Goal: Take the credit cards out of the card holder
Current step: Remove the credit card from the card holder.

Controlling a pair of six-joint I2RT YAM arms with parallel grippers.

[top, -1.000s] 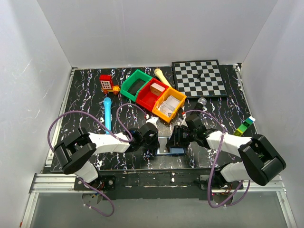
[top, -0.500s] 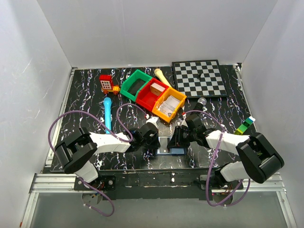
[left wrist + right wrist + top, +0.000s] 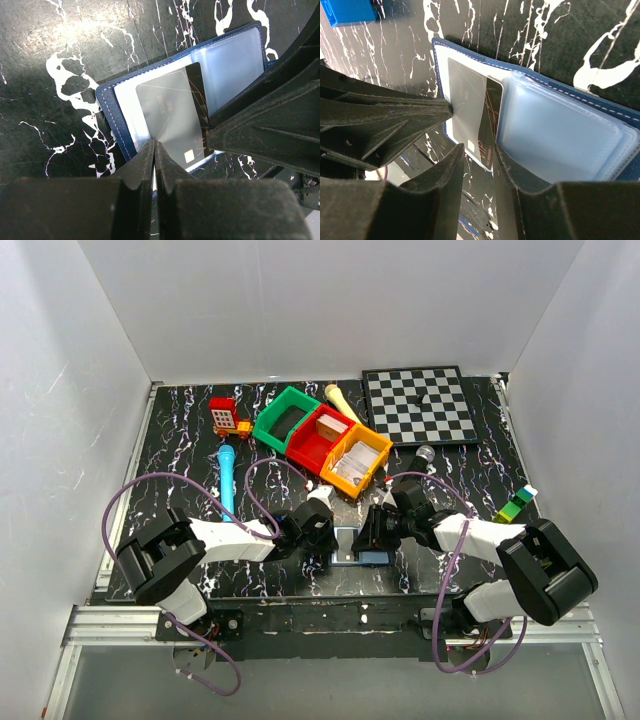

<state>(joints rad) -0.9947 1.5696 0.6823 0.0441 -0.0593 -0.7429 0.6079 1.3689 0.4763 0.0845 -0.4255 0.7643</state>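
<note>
The card holder (image 3: 356, 556) lies open on the table's front middle, navy rim (image 3: 111, 114) around pale panels (image 3: 560, 135). A grey and black credit card (image 3: 167, 107) lies in its pocket. My left gripper (image 3: 154, 144) is shut, its tips pressed on the card's face; I cannot see the card between them. My right gripper (image 3: 479, 161) is open and straddles the card's near corner. One of its fingers (image 3: 512, 172) rests on the pale panel's edge and the other hangs over the table. In the top view the two grippers, left (image 3: 333, 548) and right (image 3: 372, 540), meet over the holder.
Green (image 3: 285, 417), red (image 3: 318, 435) and orange (image 3: 356, 460) bins stand behind the holder. A chessboard (image 3: 420, 405) is at the back right, a blue toy microphone and a red toy building (image 3: 224, 415) at the left. The end of the blue microphone (image 3: 350, 11) lies close by.
</note>
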